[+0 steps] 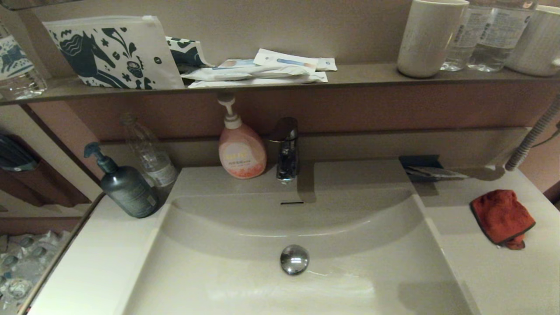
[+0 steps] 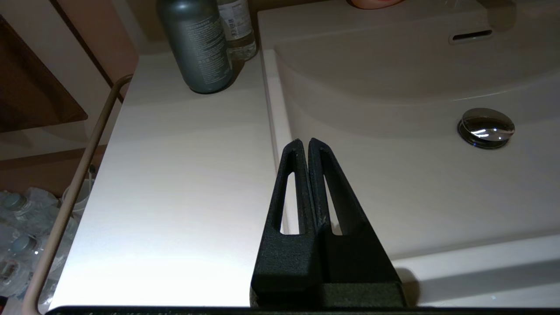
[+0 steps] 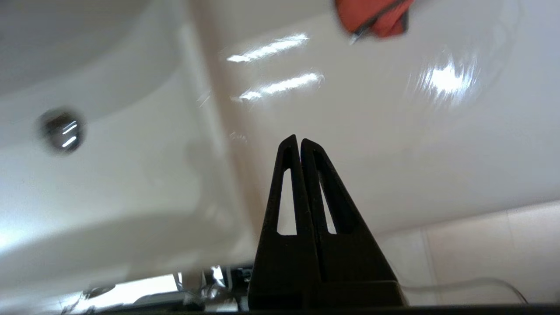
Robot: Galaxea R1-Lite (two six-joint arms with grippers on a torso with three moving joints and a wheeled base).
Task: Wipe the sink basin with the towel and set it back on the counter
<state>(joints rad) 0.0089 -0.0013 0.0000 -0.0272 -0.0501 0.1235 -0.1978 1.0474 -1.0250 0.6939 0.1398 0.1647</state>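
Observation:
The red-orange towel (image 1: 502,216) with dark edging lies crumpled on the counter (image 1: 494,271) to the right of the sink basin (image 1: 245,280); its edge shows in the right wrist view (image 3: 374,17). The chrome drain plug (image 1: 294,259) sits in the basin's middle. My right gripper (image 3: 300,141) is shut and empty, hanging above the counter's front part near the basin's right rim, well short of the towel. My left gripper (image 2: 305,141) is shut and empty above the basin's left rim. Neither arm shows in the head view.
A dark pump bottle (image 1: 124,183) and a clear bottle (image 1: 151,155) stand at the back left. A pink soap dispenser (image 1: 240,148) and the faucet (image 1: 286,148) stand behind the basin. A dark blue packet (image 1: 426,168) lies at the back right. The wall shelf (image 1: 372,76) holds cups and pouches.

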